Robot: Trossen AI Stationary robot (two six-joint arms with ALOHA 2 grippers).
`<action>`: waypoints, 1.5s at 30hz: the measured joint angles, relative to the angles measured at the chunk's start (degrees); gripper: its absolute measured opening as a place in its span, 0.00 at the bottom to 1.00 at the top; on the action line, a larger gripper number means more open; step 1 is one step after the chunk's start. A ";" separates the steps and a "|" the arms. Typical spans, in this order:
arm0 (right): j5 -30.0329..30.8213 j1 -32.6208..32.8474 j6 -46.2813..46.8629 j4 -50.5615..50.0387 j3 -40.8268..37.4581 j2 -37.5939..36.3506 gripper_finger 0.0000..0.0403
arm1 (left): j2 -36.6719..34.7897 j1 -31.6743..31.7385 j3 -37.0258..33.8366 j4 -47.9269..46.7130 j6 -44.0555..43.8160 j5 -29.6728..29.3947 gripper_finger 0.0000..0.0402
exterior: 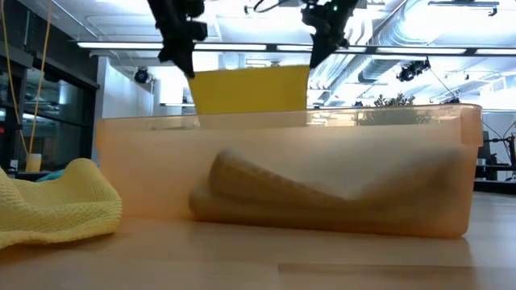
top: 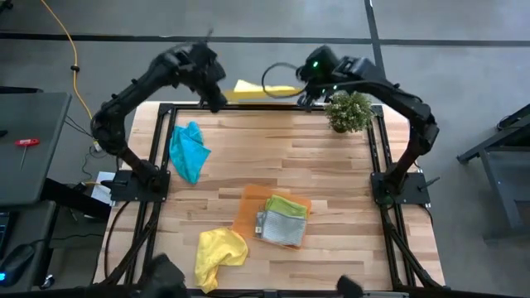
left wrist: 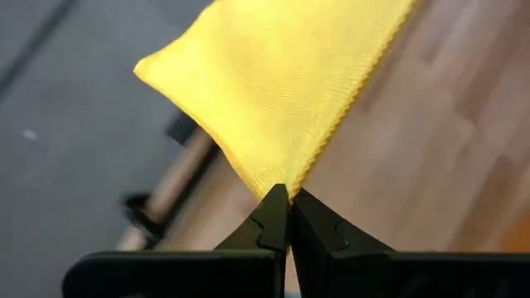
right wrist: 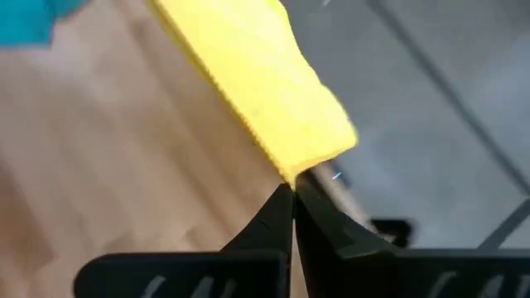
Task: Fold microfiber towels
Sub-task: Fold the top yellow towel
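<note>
A yellow towel [top: 258, 89] hangs in the air at the far edge of the table [top: 331, 174], stretched flat between the two arms and held well above the orange tray [top: 248, 207]. The left gripper [left wrist: 288, 199] is pinched shut on one top corner, and the right gripper [right wrist: 291, 189] is pinched shut on the other (each grip takes in only the very tip of the cloth). Beyond the tray on the left side lies a crumpled blue towel [top: 189, 151]; a second yellow towel [top: 219, 252] sits bunched just beside the tray's near left corner, and a green towel [top: 286, 204] and a grey towel [top: 280, 227] rest folded in the tray. A potted plant [top: 349, 110] stands by the far right corner, close under the right arm. With so little fabric between the fingers, a corner could slip free if the arms pull apart or swing quickly, and the towel could then drop off the far edge; a low sweep by the right arm could also knock the plant.
</note>
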 joint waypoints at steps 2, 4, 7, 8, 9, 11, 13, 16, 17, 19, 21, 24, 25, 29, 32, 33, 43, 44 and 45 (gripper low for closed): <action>-1.58 2.04 1.34 -0.01 -3.33 0.00 0.00 | -1.58 -2.35 -5.78 1.84 -1.89 -0.19 0.00; -3.42 4.33 2.91 -0.32 -6.44 -0.01 0.00 | -3.29 -4.70 -11.62 2.97 -4.32 -0.17 0.00; -5.22 8.42 4.95 -0.51 -11.41 -0.68 0.00 | -7.24 -8.95 -19.26 3.89 -8.76 -0.15 0.00; -5.52 9.71 5.69 -0.57 -13.01 -1.00 0.00 | -9.08 -10.40 -21.68 4.57 -10.60 -0.11 0.00; -5.83 11.14 6.42 -0.79 -14.53 -1.30 0.00 | -10.91 -11.89 -23.98 5.05 -12.48 0.00 0.00; -6.77 14.07 8.78 -0.62 -17.53 -1.88 0.00 | -14.78 -15.22 -28.18 6.41 -16.68 0.07 0.00; -8.19 16.92 11.49 -0.27 -20.70 -2.37 0.00 | -18.74 -18.81 -32.10 7.14 -21.49 0.41 0.00; -9.29 21.07 15.53 1.08 -24.97 -2.53 0.00 | -23.47 -23.73 -37.53 7.82 -28.17 0.75 0.00; -9.81 22.39 16.60 1.57 -26.33 -2.65 0.00 | -24.79 -25.55 -39.33 8.85 -30.72 0.79 0.00; -11.14 24.65 19.68 4.04 -28.92 -2.75 0.00 | -26.74 -28.65 -42.67 10.54 -35.57 0.72 0.00; -13.03 26.68 23.08 5.87 -30.92 -2.73 0.00 | -28.00 -31.50 -45.51 12.67 -40.02 0.69 0.00; -14.65 29.42 27.14 8.31 -33.19 -2.72 0.00 | -28.34 -35.24 -48.70 15.78 -45.14 0.19 0.00; -14.68 30.08 28.06 8.51 -33.46 -2.71 0.00 | -28.34 -36.14 -49.35 16.76 -46.08 0.02 0.00; -14.13 30.55 29.58 8.62 -33.44 -2.77 0.00 | -28.19 -37.02 -49.89 20.40 -46.75 -2.83 0.00; -10.82 28.61 29.84 9.03 -33.42 -3.28 0.00 | -28.19 -34.59 -49.49 21.46 -46.17 -5.86 0.00; -9.41 27.63 29.81 9.23 -33.41 -3.25 0.00 | -28.19 -33.43 -49.46 21.58 -45.24 -6.31 0.00; -4.01 16.89 25.72 20.44 -33.41 -2.11 0.00 | -24.74 -25.42 -49.48 22.02 -40.04 -11.39 0.00; -3.96 16.09 25.35 21.16 -33.41 -1.76 0.00 | -23.91 -25.03 -49.48 22.80 -39.62 -12.07 0.00; -3.98 15.26 25.14 21.66 -33.41 -1.39 0.00 | -22.93 -24.61 -49.48 23.69 -39.22 -12.36 0.00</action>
